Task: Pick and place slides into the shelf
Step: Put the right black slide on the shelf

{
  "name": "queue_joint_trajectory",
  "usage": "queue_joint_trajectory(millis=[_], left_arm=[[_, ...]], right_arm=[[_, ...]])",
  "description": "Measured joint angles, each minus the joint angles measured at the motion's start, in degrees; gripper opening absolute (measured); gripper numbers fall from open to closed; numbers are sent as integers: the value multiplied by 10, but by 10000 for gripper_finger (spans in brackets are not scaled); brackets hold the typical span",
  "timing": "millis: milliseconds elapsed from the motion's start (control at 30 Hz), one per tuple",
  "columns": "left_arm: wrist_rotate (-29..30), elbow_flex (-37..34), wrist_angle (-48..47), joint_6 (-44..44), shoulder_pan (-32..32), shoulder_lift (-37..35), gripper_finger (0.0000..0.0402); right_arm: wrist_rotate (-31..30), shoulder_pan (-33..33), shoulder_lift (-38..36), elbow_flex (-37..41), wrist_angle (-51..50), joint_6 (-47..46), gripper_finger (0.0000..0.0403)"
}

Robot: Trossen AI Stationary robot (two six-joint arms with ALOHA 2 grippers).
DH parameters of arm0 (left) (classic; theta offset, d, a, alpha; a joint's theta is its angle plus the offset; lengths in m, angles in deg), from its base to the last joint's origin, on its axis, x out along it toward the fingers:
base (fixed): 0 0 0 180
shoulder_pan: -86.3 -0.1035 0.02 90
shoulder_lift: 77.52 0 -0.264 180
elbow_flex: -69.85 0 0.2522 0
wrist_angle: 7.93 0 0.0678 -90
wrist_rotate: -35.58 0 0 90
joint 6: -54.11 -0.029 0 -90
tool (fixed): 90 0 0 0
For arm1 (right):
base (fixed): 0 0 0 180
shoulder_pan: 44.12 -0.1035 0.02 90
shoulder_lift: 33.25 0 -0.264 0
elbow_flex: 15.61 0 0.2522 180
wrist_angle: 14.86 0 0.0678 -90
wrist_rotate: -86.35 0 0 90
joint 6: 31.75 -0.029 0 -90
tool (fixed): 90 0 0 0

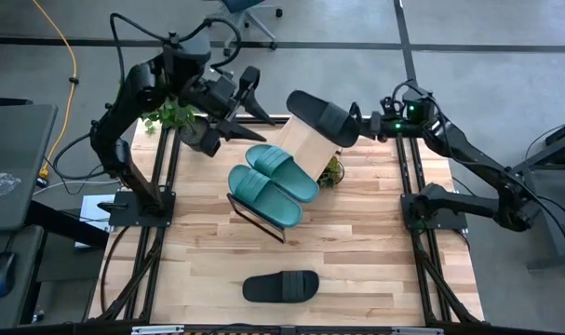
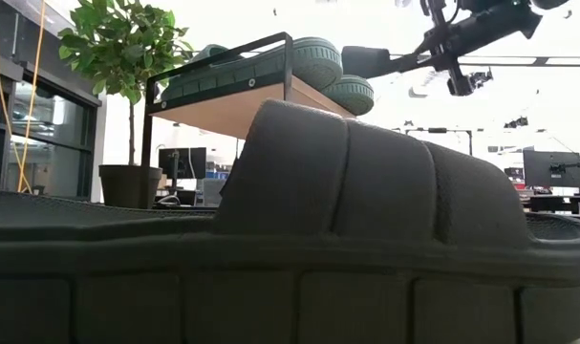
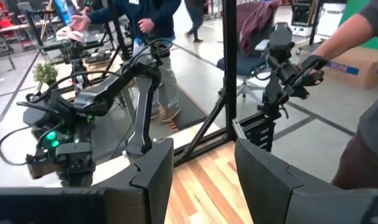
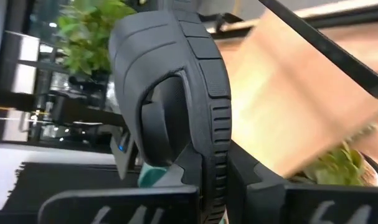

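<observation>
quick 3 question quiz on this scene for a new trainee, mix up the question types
1. True or false: both teal slides lie on the shelf.
2. What does the right gripper hold? A) a black slide B) a teal slide C) nothing
3. Fill in: the other black slide lies on the ____, near its front edge.

Key: 1 true. 2 A, its jaws are shut on the black slide above the shelf's far end. 3 table.

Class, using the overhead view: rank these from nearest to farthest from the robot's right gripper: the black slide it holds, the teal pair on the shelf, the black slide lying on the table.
1. Held black slide, in the right gripper, above the shelf.
2. Teal pair, lower on the shelf.
3. Lone black slide, near the table's front edge.
</observation>
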Motion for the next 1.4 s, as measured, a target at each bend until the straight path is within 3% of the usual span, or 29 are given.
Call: queue_joint_trajectory(millis=[200, 433, 667, 1400], left_arm=[[21, 0, -12, -13, 7, 0, 161], [31, 0, -12, -13, 6, 0, 161], [31, 0, -14, -14, 6, 0, 161], [30, 0, -16, -25, 6, 1, 161]], right_arm=[[-23, 0, 0, 32, -14, -19, 5], [-42, -22, -8, 119, 132, -124, 5], [-76, -59, -8, 176, 171, -171, 5], [-135, -70, -7, 187, 184, -200, 5]])
